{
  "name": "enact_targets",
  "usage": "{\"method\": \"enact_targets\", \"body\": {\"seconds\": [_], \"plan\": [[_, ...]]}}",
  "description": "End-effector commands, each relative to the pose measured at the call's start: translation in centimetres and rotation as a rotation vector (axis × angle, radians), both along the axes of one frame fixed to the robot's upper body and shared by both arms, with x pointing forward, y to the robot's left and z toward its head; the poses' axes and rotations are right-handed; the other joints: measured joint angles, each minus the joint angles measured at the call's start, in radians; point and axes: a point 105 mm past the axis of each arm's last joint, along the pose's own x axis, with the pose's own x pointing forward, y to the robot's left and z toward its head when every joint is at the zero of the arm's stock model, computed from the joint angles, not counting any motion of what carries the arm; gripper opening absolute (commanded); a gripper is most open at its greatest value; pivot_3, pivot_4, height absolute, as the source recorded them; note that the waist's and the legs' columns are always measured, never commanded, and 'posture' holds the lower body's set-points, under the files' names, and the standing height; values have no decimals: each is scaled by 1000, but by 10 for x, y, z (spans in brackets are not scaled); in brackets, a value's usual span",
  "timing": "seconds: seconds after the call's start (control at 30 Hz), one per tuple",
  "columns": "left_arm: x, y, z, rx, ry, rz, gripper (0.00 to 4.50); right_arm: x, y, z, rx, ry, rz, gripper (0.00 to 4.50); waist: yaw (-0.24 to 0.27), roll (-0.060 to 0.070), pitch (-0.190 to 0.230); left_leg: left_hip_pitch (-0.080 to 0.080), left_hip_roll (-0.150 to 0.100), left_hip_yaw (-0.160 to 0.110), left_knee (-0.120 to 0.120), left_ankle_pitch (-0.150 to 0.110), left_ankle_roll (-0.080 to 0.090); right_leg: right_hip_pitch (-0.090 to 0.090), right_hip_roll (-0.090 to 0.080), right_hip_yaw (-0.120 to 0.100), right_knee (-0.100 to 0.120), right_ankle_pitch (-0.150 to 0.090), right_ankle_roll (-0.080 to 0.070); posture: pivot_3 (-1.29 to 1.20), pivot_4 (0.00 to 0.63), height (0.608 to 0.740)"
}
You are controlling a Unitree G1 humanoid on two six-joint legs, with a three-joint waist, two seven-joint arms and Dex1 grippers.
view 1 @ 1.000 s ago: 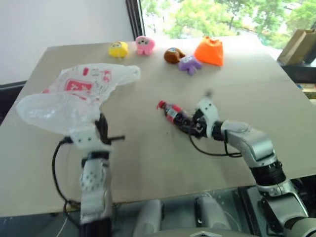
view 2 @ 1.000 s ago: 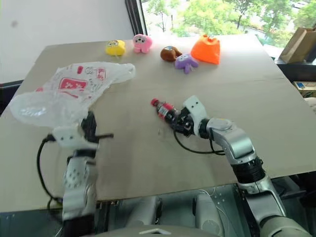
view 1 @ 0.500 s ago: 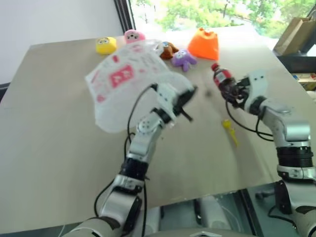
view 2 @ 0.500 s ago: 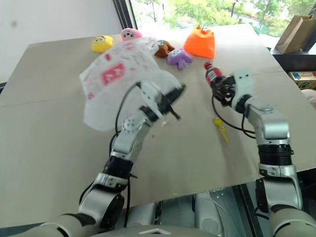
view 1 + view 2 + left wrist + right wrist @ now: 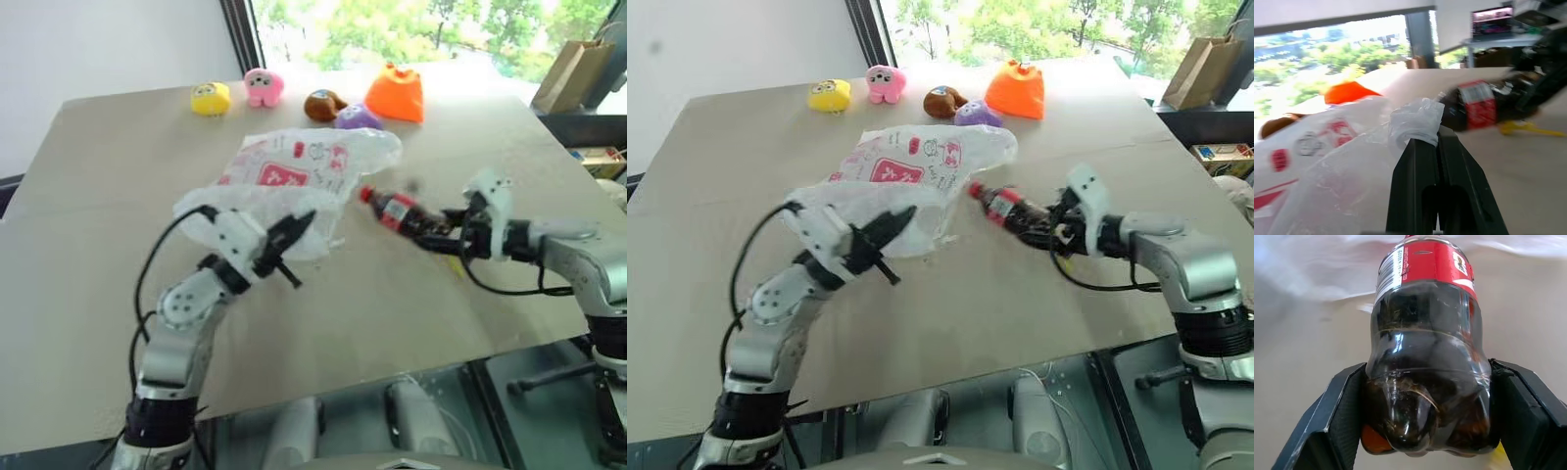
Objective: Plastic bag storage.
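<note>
Plastic bag [image 5: 294, 176] pinched in closed left end effector [image 5: 294, 233]; bottle [image 5: 397, 210] gripped by right end effector [image 5: 460, 235]; bag mouth best spread before bottle is fed cap-first

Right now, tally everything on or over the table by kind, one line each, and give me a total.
Plush toys: 4 (yellow, pink, brown, purple)
Orange pouch: 1
Plastic bag, pinched in the left gripper: 1
Cola bottle, held in the right gripper: 1
Small yellow thing on the table, unclear what: 1
Total: 8
</note>
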Motion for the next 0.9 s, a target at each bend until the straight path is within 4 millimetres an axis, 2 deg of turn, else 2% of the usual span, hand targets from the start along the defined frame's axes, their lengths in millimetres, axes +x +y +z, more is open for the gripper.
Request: {"method": "enact_targets", "body": {"seconds": [0.03, 0.13, 0.23, 0.37, 0.4, 0.5, 0.53, 0.63, 0.73, 0.8, 0.9], "plan": [[-18, -3, 18, -72, -48, 28, 0, -1, 30, 22, 37, -76, 116, 3122, 7, 0, 0, 1, 0, 0, 0, 0, 0, 0, 0, 0, 0, 0, 0, 0, 150, 740], [-31, -7, 17, -123, -21, 23, 0, 4, 48, 22, 53, -77, 166, 3122, 19, 0, 0, 1, 0, -1, 0, 0, 0, 1, 0, -1, 0, 0, 0, 0, 150, 740], [-43, -11, 10, -151, 34, 5, 0, 21, 63, 28, 91, -104, 151, 3122, 17, 0, 0, 0, 0, -3, 0, 0, 0, 1, 0, -2, 0, 0, 0, 0, 150, 740], [-58, -15, 1, -171, 98, -49, 0, 51, 85, 35, 194, -120, 48, 3122, 11, -1, 0, 0, 0, -3, 0, 0, 0, 0, 0, -2, 0, 1, 0, 0, 150, 740], [-61, -16, -2, -174, 115, -66, 0, 60, 96, 36, 233, -127, 14, 3122, 8, -1, 0, 0, 0, -2, 0, 0, 0, 0, 0, -2, 0, 1, -1, 0, 150, 740], [-68, -17, -5, -185, 147, -106, 0, 74, 121, 40, 356, -154, -42, 3122, 8, -1, 0, 1, 1, -2, -2, 0, -1, 0, 2, -2, 0, 1, -1, 0, 150, 740], [-70, -15, -4, -188, 148, -104, 0, 81, 122, 44, 401, -189, -85, 3122, 8, 0, 0, 1, 1, -2, -2, 0, -1, 0, 2, -2, 0, 1, -1, 0, 150, 740], [-71, -4, -3, -190, 140, -74, 0, 98, 109, 61, 532, -284, -231, 3122, 14, 0, 1, 0, 1, -2, -2, 0, -1, 0, 2, -2, -1, 1, -1, 0, 150, 740], [-68, 22, -3, -219, 111, 29, 0, 108, 77, 83, 677, -376, -401, 3122, 23, 0, 1, -1, 0, -2, -1, 2, -3, 0, 0, -3, -2, 1, -1, 0, 150, 740], [-62, 44, -3, -257, 82, 130, 0, 107, 62, 93, 741, -424, -487, 3122, 24, 0, 1, -1, 0, -2, -1, 2, -3, 0, -1, -3, -2, 1, -1, 0, 150, 740], [-55, 68, -6, -256, 45, 235, 0, 95, 58, 97, 781, -472, -517, 3122, 10, 0, 1, -1, 0, -2, -2, 1, -3, 0, 0, -3, -2, 1, -1, 0, 150, 740]]}}
